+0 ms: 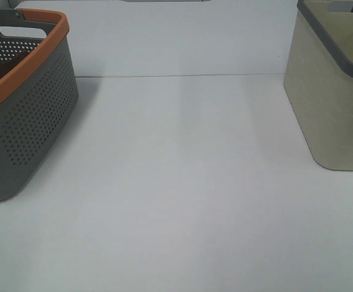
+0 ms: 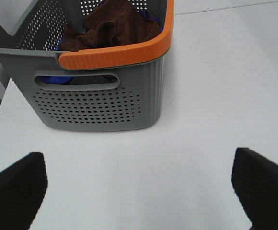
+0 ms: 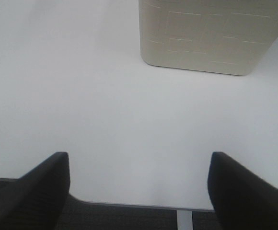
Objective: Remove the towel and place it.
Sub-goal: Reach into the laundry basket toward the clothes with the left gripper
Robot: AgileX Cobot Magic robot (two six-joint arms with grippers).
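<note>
The dark reddish-brown towel [image 2: 111,26] lies crumpled inside the grey perforated basket with an orange rim [image 2: 100,91], on top of something blue. In the high view the same basket [image 1: 24,109] stands at the left edge and the towel is partly visible there. My left gripper [image 2: 141,191] is open and empty, its fingers wide apart, short of the basket's handle end. My right gripper [image 3: 138,189] is open and empty above the table's front edge, facing the beige basket [image 3: 208,36]. Neither gripper shows in the high view.
The beige basket with a grey rim [image 1: 335,91] stands at the right of the white table [image 1: 182,182]. A wall line runs across the back. The table's front edge and dark floor show in the right wrist view [image 3: 129,215].
</note>
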